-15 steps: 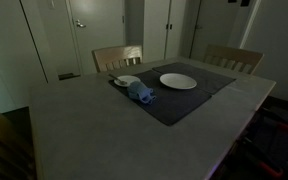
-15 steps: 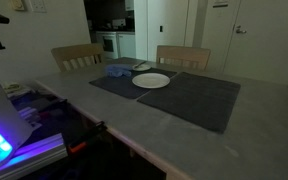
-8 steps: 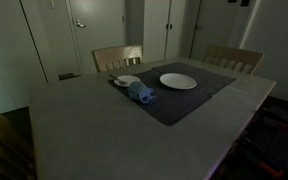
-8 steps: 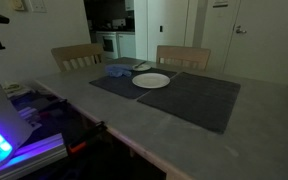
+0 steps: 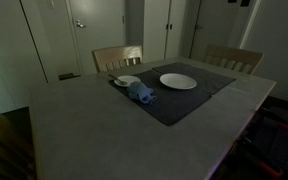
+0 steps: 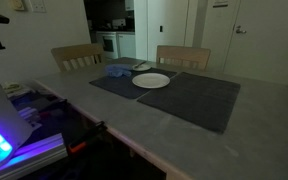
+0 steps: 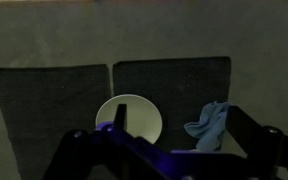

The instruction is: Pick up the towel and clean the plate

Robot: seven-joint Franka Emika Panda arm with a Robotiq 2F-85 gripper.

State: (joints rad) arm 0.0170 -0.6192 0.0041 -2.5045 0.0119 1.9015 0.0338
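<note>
hangs high over the desk (image 7: 44, 40) with the claw (image 7: 169, 140) spread wide apart and nothing in it. looks down on a white plate (image 7: 131, 118) just past the claw, on a dark mat (image 7: 174, 80). finds the blue towel (image 7: 209, 125) in a heap beside the plate, close but not touching, on the same mat. has a second dark mat (image 7: 49, 100) next to it. in an exterior view, keeps plate and towel near the far edge of the desk, by a wooden chair (image 5: 117, 57).
</note>
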